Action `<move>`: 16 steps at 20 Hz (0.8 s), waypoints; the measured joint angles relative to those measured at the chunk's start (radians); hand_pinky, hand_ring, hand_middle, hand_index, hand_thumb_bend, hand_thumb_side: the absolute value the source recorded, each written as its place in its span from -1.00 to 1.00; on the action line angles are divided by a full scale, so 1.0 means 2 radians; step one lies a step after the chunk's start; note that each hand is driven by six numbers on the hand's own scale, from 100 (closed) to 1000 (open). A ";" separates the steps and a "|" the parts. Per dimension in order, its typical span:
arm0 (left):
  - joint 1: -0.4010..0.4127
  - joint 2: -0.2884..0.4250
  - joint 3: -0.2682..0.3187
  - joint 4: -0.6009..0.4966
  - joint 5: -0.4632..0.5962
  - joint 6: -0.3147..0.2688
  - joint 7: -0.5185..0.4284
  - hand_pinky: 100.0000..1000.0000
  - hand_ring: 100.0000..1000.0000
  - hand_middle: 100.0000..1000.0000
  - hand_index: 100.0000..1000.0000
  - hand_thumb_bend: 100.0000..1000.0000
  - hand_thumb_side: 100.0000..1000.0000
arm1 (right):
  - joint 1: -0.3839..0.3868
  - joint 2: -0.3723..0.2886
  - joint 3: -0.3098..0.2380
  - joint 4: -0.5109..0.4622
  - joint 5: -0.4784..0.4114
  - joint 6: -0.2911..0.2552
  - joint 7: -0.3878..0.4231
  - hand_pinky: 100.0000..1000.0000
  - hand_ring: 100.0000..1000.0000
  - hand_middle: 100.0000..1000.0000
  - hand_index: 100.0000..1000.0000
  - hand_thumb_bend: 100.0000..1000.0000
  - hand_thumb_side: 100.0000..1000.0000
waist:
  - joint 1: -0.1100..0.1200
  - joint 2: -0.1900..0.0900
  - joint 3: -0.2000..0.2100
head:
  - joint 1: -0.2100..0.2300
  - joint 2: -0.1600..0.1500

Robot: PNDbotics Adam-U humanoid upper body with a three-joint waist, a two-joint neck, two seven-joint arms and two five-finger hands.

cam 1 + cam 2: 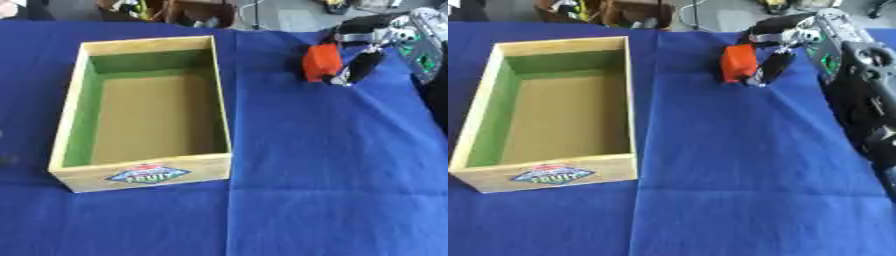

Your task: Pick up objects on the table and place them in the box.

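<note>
A small red-orange block (320, 61) sits on the blue cloth at the upper right, to the right of the box. My right hand (363, 64) comes in from the upper right, its dark fingers (775, 66) curled down against the block's right side, with the block held between fingers and thumb. The wooden box (147, 172) with green inner walls and a fruit label on its front stands at the left and holds nothing. My left hand does not show in either view.
The blue cloth (332, 165) covers the whole table. My right arm (866, 95) runs down the right edge of the right eye view. Cluttered items (175, 10) lie beyond the far table edge.
</note>
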 measured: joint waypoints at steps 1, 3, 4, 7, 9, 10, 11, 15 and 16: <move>0.000 0.000 0.000 0.000 0.000 0.000 0.000 0.20 0.59 0.52 0.48 -1.00 0.99 | 0.000 0.000 0.000 -0.002 0.000 0.000 0.000 0.41 0.44 0.14 0.24 -1.00 -0.27 | 0.000 -0.001 0.000 | 0.000 0.001; 0.000 0.000 0.000 0.000 0.000 0.000 -0.001 0.20 0.59 0.52 0.48 -1.00 0.99 | 0.000 0.000 -0.001 -0.003 -0.001 0.000 0.000 0.41 0.45 0.15 0.22 -1.00 -0.33 | 0.000 -0.001 -0.001 | 0.000 0.001; 0.000 0.000 0.000 0.000 0.000 0.000 -0.001 0.20 0.59 0.52 0.48 -1.00 0.99 | 0.000 0.000 -0.001 -0.004 -0.001 0.000 0.000 0.41 0.46 0.16 0.22 -1.00 -0.32 | 0.000 -0.002 -0.001 | 0.000 0.002; 0.001 0.000 0.000 0.000 0.000 0.000 -0.001 0.20 0.59 0.52 0.48 -1.00 0.99 | 0.000 0.000 -0.002 -0.007 -0.006 0.001 0.001 0.41 0.48 0.28 0.17 -1.00 -0.31 | -0.001 -0.006 -0.002 | 0.000 0.002; 0.001 0.000 0.000 0.000 0.000 0.000 -0.002 0.20 0.59 0.52 0.48 -1.00 0.99 | 0.000 0.000 -0.005 -0.009 -0.011 0.003 0.003 0.40 0.48 0.32 0.12 -1.00 -0.35 | -0.002 -0.007 -0.003 | 0.001 0.002; 0.001 0.000 0.000 0.000 0.000 0.000 -0.002 0.20 0.59 0.52 0.48 -1.00 0.99 | 0.000 0.000 -0.006 -0.011 -0.013 0.004 0.004 0.40 0.48 0.31 0.10 -1.00 -0.35 | -0.002 -0.007 -0.003 | 0.001 0.002; 0.001 0.000 0.000 0.000 0.000 0.000 -0.002 0.20 0.59 0.52 0.48 -1.00 0.99 | 0.000 0.000 -0.007 -0.013 -0.017 0.005 0.005 0.40 0.48 0.31 0.09 -1.00 -0.35 | -0.003 -0.007 -0.003 | 0.001 0.002; 0.001 0.000 0.000 0.000 0.000 0.001 -0.004 0.20 0.59 0.52 0.48 -1.00 0.99 | -0.001 0.000 -0.012 -0.023 -0.032 0.010 0.010 0.41 0.47 0.30 0.08 -1.00 -0.35 | -0.003 -0.013 -0.004 | 0.003 0.006; 0.001 0.000 0.000 0.000 0.000 0.001 -0.004 0.20 0.59 0.52 0.48 -1.00 0.99 | -0.002 0.000 -0.013 -0.026 -0.036 0.011 0.011 0.41 0.48 0.31 0.08 -1.00 -0.35 | -0.003 -0.014 -0.004 | 0.003 0.006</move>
